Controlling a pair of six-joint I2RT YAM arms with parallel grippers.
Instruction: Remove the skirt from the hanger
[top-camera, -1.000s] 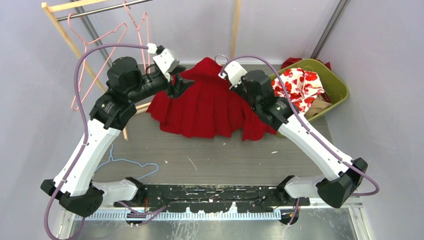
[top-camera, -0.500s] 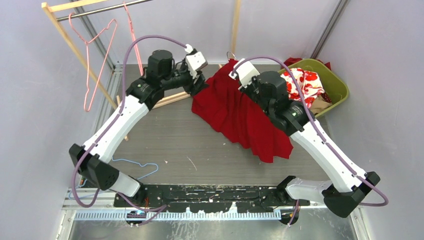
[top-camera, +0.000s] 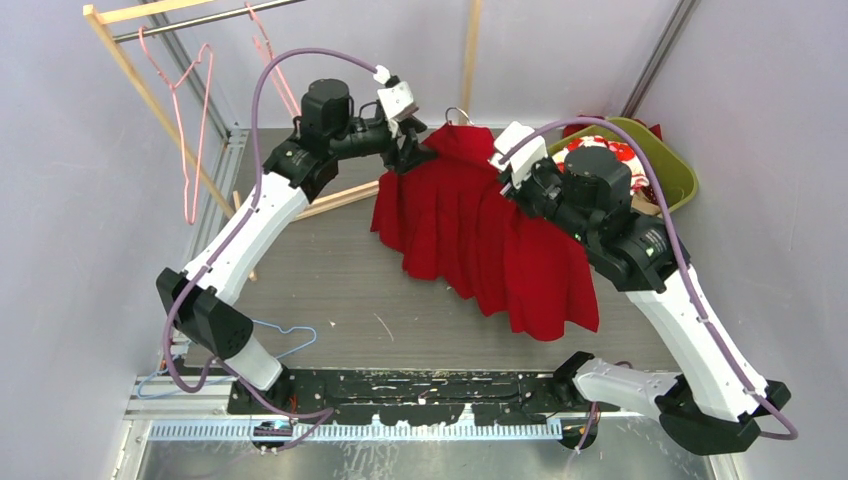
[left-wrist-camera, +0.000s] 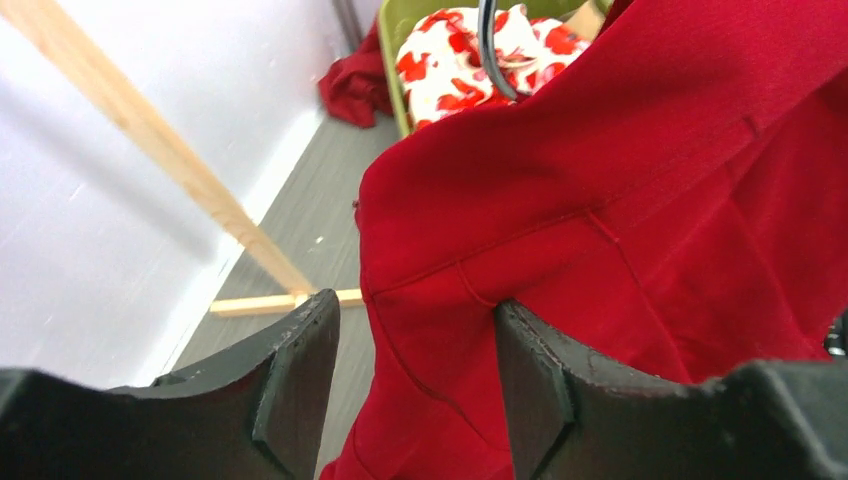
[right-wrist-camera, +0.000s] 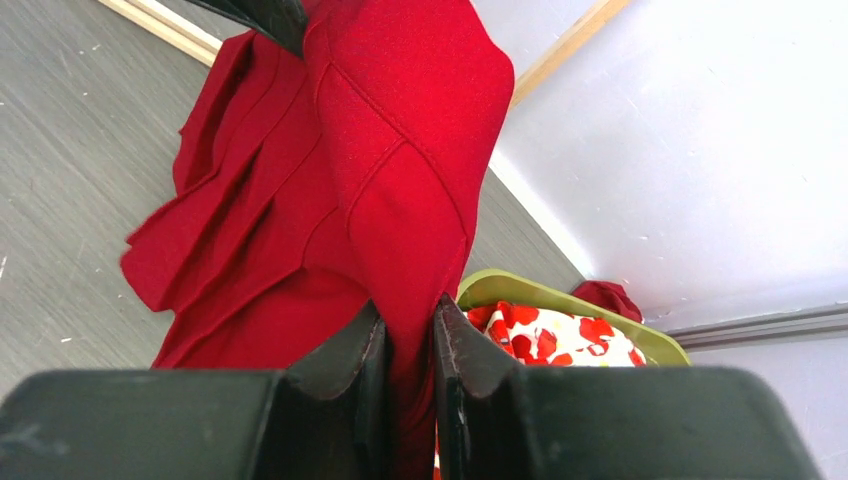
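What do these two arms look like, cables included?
The left arm and right arm have white link shells, black joints and bases. Purple cables loop along each. White camera blocks sit at the wrists; the jaws are black, tapered, scuffed.

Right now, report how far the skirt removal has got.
Done: right gripper pinches the skirt at its waistband. In hand: left gripper, open, straddles the opposite waistband corner. Left: the hanger hook pokes from the waist, so pulling the skirt off remains.
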